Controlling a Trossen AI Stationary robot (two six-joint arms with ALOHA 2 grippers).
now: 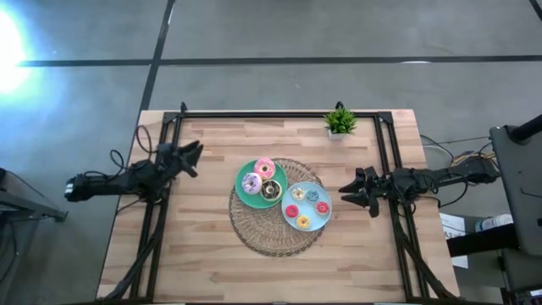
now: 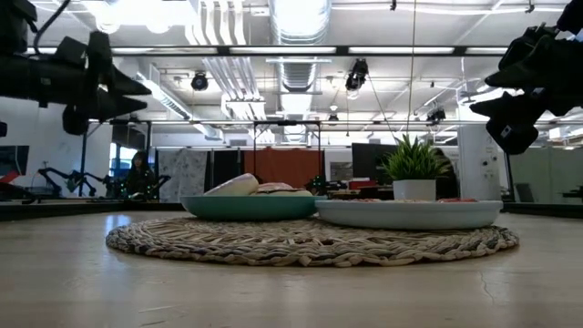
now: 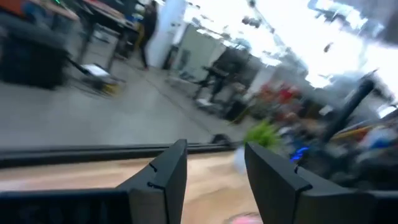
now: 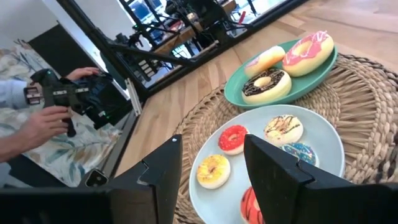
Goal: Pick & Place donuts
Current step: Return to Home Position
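Observation:
Three large donuts lie on the green plate (image 1: 244, 193): pink-frosted (image 4: 308, 50), lilac (image 4: 264, 60) and brown (image 4: 266, 84). Several small donuts lie on the light-blue plate (image 4: 329, 146), among them a red one (image 4: 233, 138), a yellow one (image 4: 213, 170) and a blue one (image 4: 300, 152). Both plates rest on the round woven mat (image 1: 262, 233). My left gripper (image 1: 193, 157) hovers open above the table, left of the plates, and its own view (image 3: 214, 149) looks out across the far edge. My right gripper (image 1: 349, 193) hovers open just right of the light-blue plate, pointing at it (image 4: 211, 140).
A small potted plant (image 1: 340, 121) stands near the far right corner. A black frame runs along the table's far edge and sides (image 1: 279, 113). Beyond the table, a person's hands (image 4: 46, 121) hold a dark device. Bare wood lies on the near side of the mat (image 1: 212, 271).

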